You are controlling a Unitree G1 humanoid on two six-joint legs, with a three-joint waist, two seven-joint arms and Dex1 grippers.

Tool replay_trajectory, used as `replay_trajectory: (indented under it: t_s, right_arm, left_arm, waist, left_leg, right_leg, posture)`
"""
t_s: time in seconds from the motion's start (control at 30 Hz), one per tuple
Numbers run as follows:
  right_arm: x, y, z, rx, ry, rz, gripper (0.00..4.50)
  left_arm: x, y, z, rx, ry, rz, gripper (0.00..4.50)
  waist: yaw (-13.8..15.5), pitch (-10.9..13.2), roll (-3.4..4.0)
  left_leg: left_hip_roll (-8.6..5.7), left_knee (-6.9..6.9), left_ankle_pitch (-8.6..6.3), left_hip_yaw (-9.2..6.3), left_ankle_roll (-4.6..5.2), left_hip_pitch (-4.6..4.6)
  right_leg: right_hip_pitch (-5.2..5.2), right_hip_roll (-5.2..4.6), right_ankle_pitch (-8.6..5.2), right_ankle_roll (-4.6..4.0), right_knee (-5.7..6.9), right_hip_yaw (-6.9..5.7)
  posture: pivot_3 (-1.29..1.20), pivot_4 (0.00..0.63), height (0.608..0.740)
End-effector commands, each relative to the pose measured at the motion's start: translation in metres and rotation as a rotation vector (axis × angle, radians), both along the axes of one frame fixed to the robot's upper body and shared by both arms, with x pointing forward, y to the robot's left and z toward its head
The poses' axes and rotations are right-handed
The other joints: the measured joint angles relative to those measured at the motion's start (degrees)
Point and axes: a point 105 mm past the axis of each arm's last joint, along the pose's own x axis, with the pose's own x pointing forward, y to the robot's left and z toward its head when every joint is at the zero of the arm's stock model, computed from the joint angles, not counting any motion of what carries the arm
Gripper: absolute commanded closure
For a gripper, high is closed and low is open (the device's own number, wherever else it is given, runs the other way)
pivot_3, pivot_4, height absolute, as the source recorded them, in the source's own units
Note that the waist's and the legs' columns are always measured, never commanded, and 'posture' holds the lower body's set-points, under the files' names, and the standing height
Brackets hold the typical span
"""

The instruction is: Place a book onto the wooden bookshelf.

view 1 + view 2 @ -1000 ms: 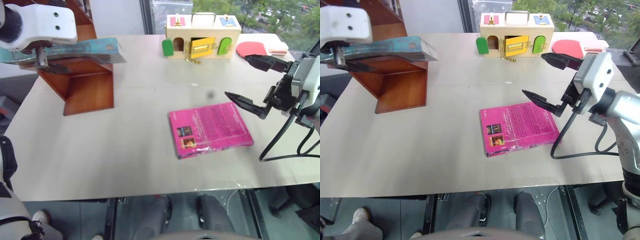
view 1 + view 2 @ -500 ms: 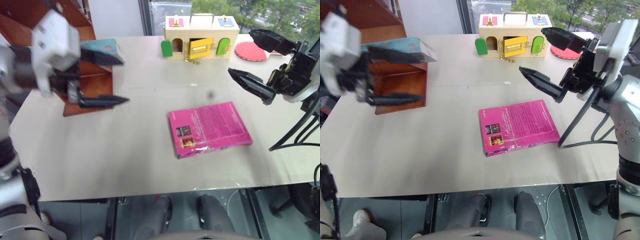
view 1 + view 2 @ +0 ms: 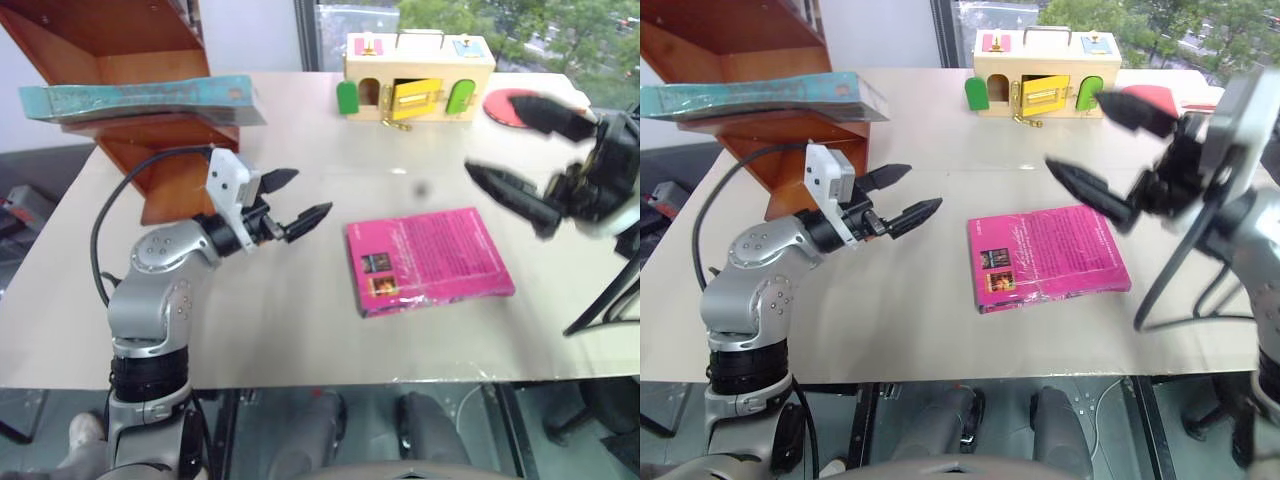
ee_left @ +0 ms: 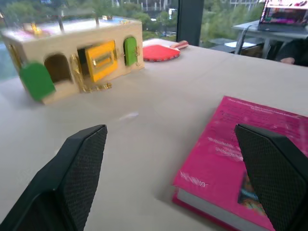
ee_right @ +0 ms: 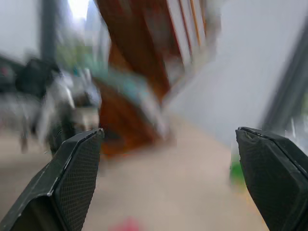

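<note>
— One table (image 3: 300, 320) is recorded, pale-topped, carrying all items. What is noted as largest on it?

— The wooden bookshelf (image 3: 130, 40), reddish-brown, is seen at the table's far left corner. The book (image 3: 140, 100), teal-blue and thin, is laid flat on its lower board, with one end projecting past the shelf's side toward the table centre. No gripper is in contact with it.

— Containers?

— A pale wooden box (image 3: 418, 75) with a handle is placed at the far edge. Its green doors are seen at either end of the front, and its yellow door stands ajar; the contents cannot be made out. A red paddle (image 3: 510, 105) is lying just beside it, to its right.

— Other items?

— A magenta-pink book (image 3: 428, 260) is laid flat near the table's centre.

— And the hands?

— The left gripper (image 3: 297, 198) is held level over the table, between the shelf and the pink book, fingers spread wide, nothing grasped. The right gripper (image 3: 535, 155) is held above the table's right side, fingers likewise parted and empty.
</note>
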Motion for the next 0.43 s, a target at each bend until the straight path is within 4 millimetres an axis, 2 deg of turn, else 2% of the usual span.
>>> replay_trajectory:
  t_s: [0.03,0.17,0.3,0.37,0.43]
  right_arm:
    - [-0.004,-0.041,-0.026,-0.107,0.051,-0.208,0.00]
    - [-0.029,-0.082,-0.066,-0.192,0.166,-0.354,0.00]
    - [-0.059,-0.113,-0.085,-0.223,0.239,-0.454,0.00]
    - [-0.068,-0.120,-0.090,-0.245,0.260,-0.470,0.00]
    - [-0.070,-0.121,-0.090,-0.244,0.257,-0.479,0.00]
  left_arm:
    - [-0.008,0.004,-0.006,-0.031,0.013,-0.033,0.06]
    - [-0.015,0.020,-0.031,0.051,0.041,0.001,0.06]
    - [-0.026,0.045,-0.046,0.133,0.076,-0.004,0.06]
    - [-0.027,0.054,-0.049,0.158,0.083,0.005,0.06]
    - [-0.025,0.058,-0.049,0.156,0.090,0.007,0.06]
  waist:
    - [0.27,-0.01,0.03]
    - [0.39,-0.21,0.14]
    - [0.12,-0.37,0.46]
    - [0.13,-0.43,0.60]
    - [0.13,-0.51,0.71]
  left_leg:
    - [0.00,0.00,0.00,0.03,0.00,-0.02]
    - [0.00,-0.02,0.00,0.10,-0.01,0.09]
    - [0.05,-0.12,-0.02,0.21,0.02,0.29]
    - [0.06,-0.34,-0.21,0.26,0.30,0.96]
    - [0.18,-0.51,-0.38,0.23,0.10,1.28]
  right_leg:
    - [-0.03,0.01,0.00,0.00,0.01,0.01]
    - [0.03,-0.02,0.00,0.00,0.08,0.06]
    - [0.16,0.01,0.00,0.00,0.06,0.21]
    - [0.81,0.00,-0.01,0.00,-0.10,0.25]
    - [1.19,0.04,-0.03,0.02,-0.56,0.16]
  posture:
    - [0.00,0.150,0.740]
    - [0.00,0.150,0.740]
    - [0.00,0.150,0.740]
    - [0.00,0.150,0.740]
    - [0.00,0.150,0.740]
